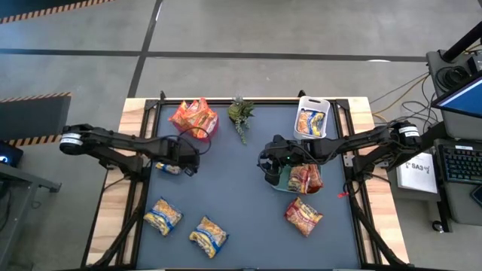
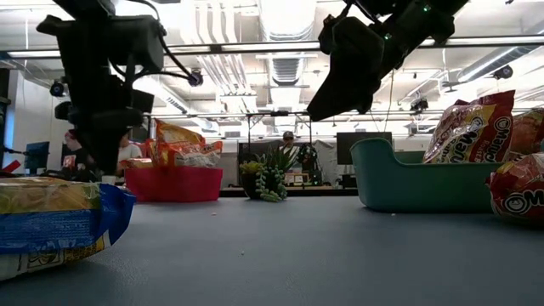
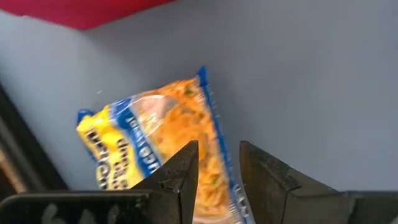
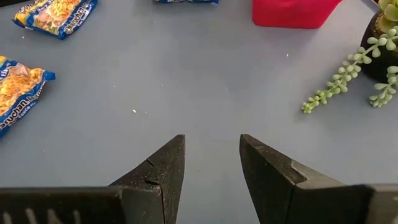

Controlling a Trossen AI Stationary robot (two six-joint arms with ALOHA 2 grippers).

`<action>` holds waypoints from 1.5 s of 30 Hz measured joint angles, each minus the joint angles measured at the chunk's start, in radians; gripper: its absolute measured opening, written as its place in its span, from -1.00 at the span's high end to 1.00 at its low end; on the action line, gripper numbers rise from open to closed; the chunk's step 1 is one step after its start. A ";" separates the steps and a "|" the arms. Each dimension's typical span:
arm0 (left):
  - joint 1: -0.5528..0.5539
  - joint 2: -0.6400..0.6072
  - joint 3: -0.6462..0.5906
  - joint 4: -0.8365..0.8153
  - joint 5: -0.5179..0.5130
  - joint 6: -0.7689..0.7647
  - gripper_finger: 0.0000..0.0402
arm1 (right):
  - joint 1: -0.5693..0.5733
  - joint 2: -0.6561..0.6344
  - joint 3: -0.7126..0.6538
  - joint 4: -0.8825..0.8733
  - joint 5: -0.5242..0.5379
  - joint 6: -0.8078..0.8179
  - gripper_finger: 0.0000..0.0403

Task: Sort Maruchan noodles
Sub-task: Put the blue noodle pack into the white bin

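Left gripper (image 3: 217, 171), parted and empty, hangs directly over a yellow packet (image 3: 168, 146) lying on the mat near the red bin (image 1: 197, 120); best to descend straight and pinch the crinkled middle. Right gripper (image 4: 211, 162), parted and empty, hovers by the teal bin (image 2: 408, 183). Count: three yellow packets on the mat, one in the white tray (image 1: 312, 119), one red loose (image 1: 303, 215).
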 joint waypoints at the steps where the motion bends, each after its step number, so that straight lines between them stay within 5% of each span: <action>1: 0.000 0.000 -0.001 0.010 0.000 0.000 0.50 | 0.000 0.000 0.000 0.000 0.000 0.003 0.29; 16: -0.003 0.125 -0.037 0.090 -0.055 -0.035 0.29 | 0.000 0.000 0.000 0.004 0.000 0.015 0.29; 26: -0.035 0.252 0.017 0.055 -0.122 -0.026 0.47 | 0.000 0.000 0.000 0.004 0.000 0.015 0.29; 36: -0.059 0.267 0.046 0.036 -0.122 -0.037 0.88 | 0.000 0.000 0.000 0.003 0.000 0.014 0.29; 45: -0.086 0.266 0.048 0.174 -0.037 0.023 0.99 | 0.000 0.000 0.000 0.002 0.000 0.012 0.29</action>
